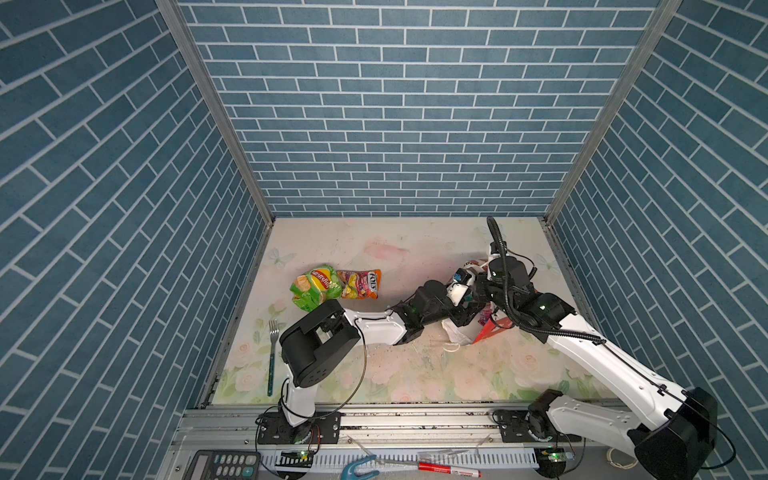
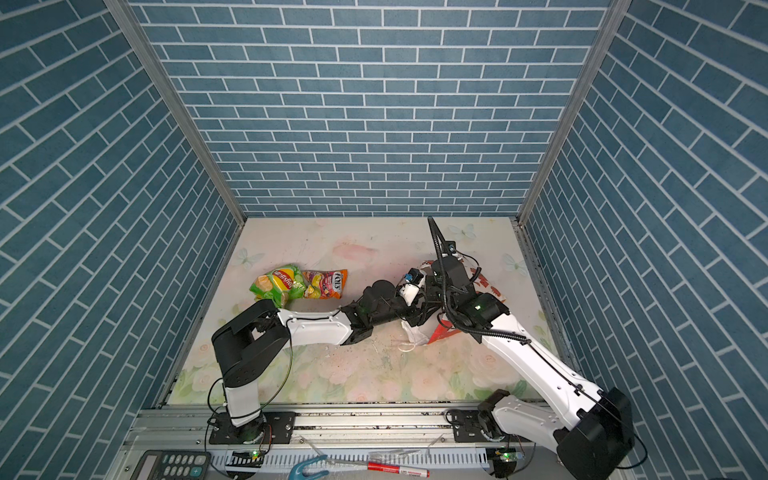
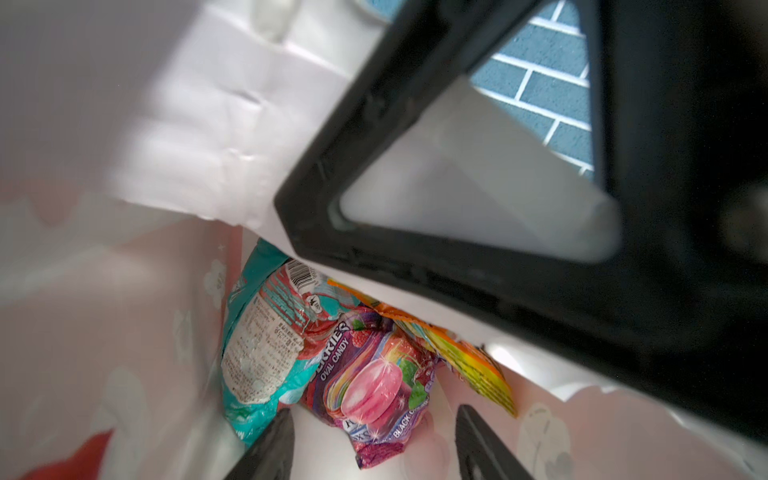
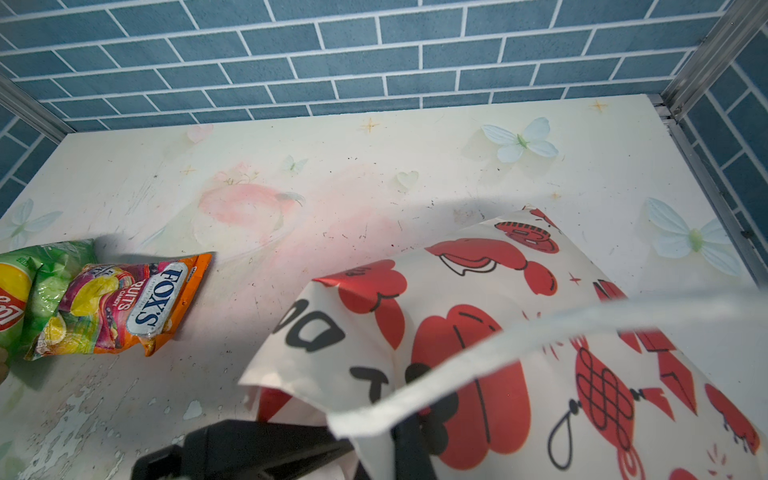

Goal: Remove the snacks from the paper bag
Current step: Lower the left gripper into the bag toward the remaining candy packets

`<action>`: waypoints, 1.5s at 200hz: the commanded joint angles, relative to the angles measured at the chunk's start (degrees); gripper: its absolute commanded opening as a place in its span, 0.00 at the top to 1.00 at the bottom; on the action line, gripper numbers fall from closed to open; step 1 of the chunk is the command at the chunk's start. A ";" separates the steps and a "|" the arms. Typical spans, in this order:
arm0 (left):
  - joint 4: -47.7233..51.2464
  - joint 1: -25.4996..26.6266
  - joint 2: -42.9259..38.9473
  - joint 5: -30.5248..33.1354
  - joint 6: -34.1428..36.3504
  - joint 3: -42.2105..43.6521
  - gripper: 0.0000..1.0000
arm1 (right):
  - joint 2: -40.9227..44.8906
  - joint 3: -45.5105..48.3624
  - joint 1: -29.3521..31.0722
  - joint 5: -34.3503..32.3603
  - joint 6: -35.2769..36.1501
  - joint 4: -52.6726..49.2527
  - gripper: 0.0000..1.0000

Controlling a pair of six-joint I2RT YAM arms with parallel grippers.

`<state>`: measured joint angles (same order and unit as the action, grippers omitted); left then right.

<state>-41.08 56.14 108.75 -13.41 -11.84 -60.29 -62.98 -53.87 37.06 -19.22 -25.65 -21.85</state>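
The paper bag [image 1: 488, 332] lies at the right of the table, white with red prints [image 4: 478, 332]. My right gripper [image 4: 380, 446] is shut on the bag's rim by its white handle [image 4: 540, 328], holding the mouth up. My left gripper [image 3: 374, 415] reaches inside the bag with its jaws open. A purple FOX'S packet [image 3: 374, 386] lies just ahead between its fingertips, untouched. A teal-white packet [image 3: 257, 353] and an orange-yellow packet [image 3: 469, 361] lie beside it. Out on the table lie a green Lay's bag [image 1: 316, 289] and an orange FOX'S bag [image 1: 360, 284], side by side.
A fork [image 1: 272, 357] lies near the table's left edge. Blue brick-pattern walls close off three sides. On the front rail sit a calculator [image 1: 224, 463], a blue hook [image 1: 357, 467] and a red marker [image 1: 449, 468].
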 commanded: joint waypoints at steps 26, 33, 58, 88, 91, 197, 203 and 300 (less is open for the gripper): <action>-7.55 0.14 2.84 -3.49 -0.32 2.14 0.32 | 1.78 0.81 -0.32 -0.54 -0.84 1.43 1.00; -8.37 0.14 3.02 -3.96 -0.15 2.41 0.32 | 1.99 1.16 -0.32 -0.84 -0.13 1.79 1.00; -8.76 0.36 3.83 -5.15 1.73 2.37 0.33 | 2.75 3.53 -0.41 -1.43 3.02 4.34 1.00; -8.90 0.86 4.41 -4.48 3.82 2.55 0.33 | 3.07 3.58 -0.50 0.08 3.67 4.58 1.00; -9.07 0.82 4.54 -4.51 3.77 2.55 0.34 | 3.09 3.53 -0.50 0.21 3.69 4.58 1.00; -10.80 1.19 6.22 -3.02 5.67 3.53 0.35 | 4.00 2.29 -0.84 0.22 4.48 3.66 1.00; -10.68 1.21 6.29 -2.65 5.68 3.52 0.35 | 4.09 2.19 -0.85 0.28 4.55 3.69 1.00; -8.41 1.31 8.18 -3.51 5.15 0.42 0.35 | 3.30 -0.15 -1.07 3.94 5.21 2.22 1.00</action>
<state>-50.11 57.06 115.81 -16.67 -6.76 -58.02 -60.42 -51.03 36.34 -16.62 -21.30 -19.90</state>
